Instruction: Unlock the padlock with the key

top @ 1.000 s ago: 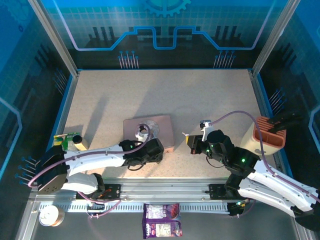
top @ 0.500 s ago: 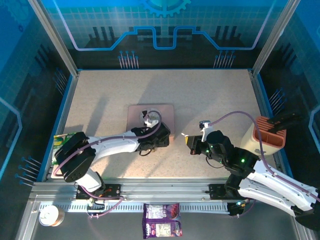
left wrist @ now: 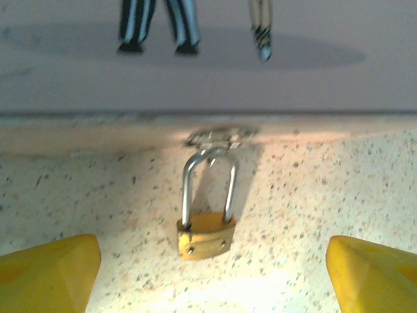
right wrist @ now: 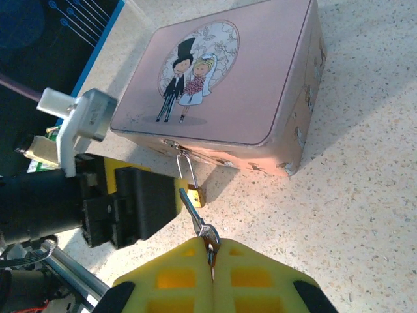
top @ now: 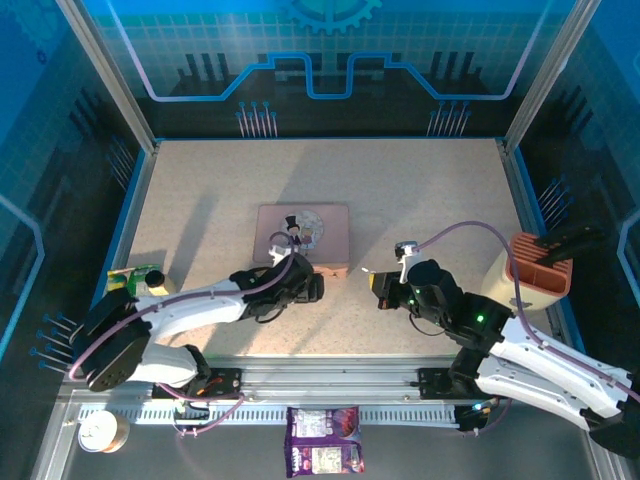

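Observation:
The small brass padlock (left wrist: 205, 236) hangs by its silver shackle from the latch on the front wall of the pink tin (right wrist: 221, 85) and rests on the tabletop. My left gripper (left wrist: 208, 280) faces it, open wide, with one yellow fingertip (left wrist: 45, 274) on each side and clear of the lock. My right gripper (right wrist: 212, 255) is shut on the silver key (right wrist: 199, 218), whose blade tip is still to the right of the padlock (right wrist: 197, 195) and above it. From above, the left gripper (top: 308, 278) sits at the tin's (top: 302, 235) near edge, and the right gripper (top: 372, 283) is just to its right.
A terracotta-rimmed holder (top: 540, 270) stands at the right table edge. A green and yellow item (top: 140, 282) lies at the left edge. A purple packet (top: 323, 440) and a tape roll (top: 100, 432) lie on the rail in front. Glass walls surround the table.
The tin has shifted away and squared up, and its lid now shows more fully. The left gripper has moved to its near edge and opened slightly wider. The right arm has hardly moved.

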Robot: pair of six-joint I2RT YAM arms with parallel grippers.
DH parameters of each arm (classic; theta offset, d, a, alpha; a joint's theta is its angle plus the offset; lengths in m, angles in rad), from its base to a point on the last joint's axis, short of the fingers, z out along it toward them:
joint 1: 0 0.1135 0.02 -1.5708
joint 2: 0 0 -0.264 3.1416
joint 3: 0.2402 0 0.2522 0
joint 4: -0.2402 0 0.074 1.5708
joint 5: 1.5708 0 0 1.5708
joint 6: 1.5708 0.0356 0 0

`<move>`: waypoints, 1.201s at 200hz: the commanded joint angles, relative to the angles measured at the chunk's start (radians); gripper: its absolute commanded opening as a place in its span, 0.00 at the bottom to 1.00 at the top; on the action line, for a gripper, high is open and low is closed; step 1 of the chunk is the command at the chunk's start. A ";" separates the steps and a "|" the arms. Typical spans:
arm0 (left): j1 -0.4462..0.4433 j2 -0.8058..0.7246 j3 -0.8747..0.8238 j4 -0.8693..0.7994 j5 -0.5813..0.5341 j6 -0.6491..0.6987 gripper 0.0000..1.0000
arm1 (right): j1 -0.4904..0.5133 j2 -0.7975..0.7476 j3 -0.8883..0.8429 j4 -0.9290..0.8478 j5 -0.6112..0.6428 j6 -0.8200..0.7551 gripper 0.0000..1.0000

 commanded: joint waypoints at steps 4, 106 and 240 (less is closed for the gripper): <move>0.017 -0.058 -0.095 0.135 0.085 0.037 0.91 | 0.018 0.001 0.006 0.025 0.009 0.011 0.00; 0.066 -0.025 -0.197 0.371 0.151 0.114 0.89 | 0.025 -0.022 -0.042 0.065 -0.012 0.040 0.00; 0.067 0.198 -0.111 0.448 0.150 0.092 0.67 | 0.024 0.006 -0.039 0.088 -0.022 0.030 0.00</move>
